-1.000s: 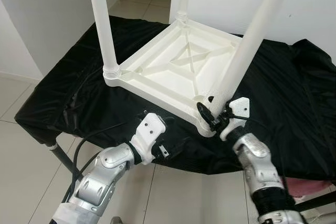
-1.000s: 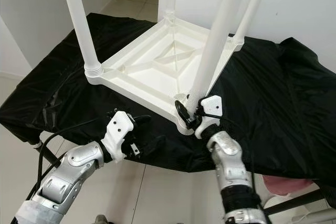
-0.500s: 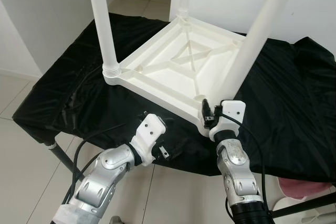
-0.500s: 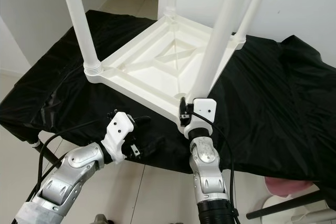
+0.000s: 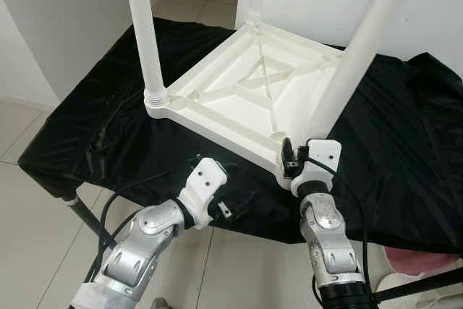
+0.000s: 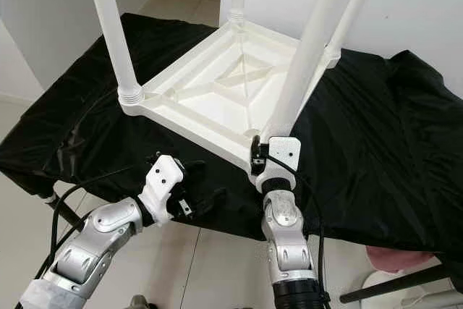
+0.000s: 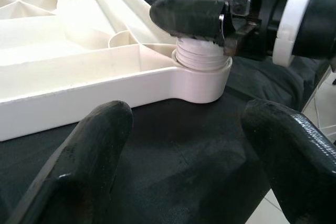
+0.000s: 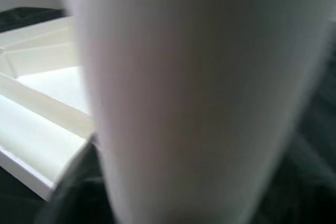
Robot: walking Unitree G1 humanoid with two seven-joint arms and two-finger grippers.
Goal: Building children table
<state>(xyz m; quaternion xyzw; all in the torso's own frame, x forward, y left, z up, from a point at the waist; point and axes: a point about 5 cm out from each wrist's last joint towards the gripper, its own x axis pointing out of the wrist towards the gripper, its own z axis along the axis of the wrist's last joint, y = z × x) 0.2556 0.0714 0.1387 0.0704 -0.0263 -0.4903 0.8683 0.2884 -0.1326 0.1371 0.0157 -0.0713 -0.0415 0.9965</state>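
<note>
Upturned white children's table (image 5: 246, 95) lying flat on a black cloth (image 5: 94, 128) spread over the tabletop, underside and ribs facing up, four legs rising out of the corner sockets. Nearest leg (image 5: 358, 56) standing in the front corner socket (image 7: 202, 74), leaning a little up and away, long axis running steeply upward from the socket.

Right gripper (image 5: 288, 158) pressed in at the very base of that leg, just above the threaded collar. One black finger (image 7: 191, 17) wrapped across the front of the leg just above the collar, as seen from the left wrist; other finger hidden behind the leg, so apparently clamped on the leg, though full closure not quite checkable. Leg close against the right wrist camera, blurred white.

Left gripper (image 5: 217, 204) hanging off the front edge of the cloth, fingers (image 7: 86, 156) spread wide and holding nothing, aimed at the same corner but well short of it.

Likely step: seating or twisting this leg home. Turn about the leg's own upright axis needed; right arm far nearer, left free to brace the table rim.
</note>
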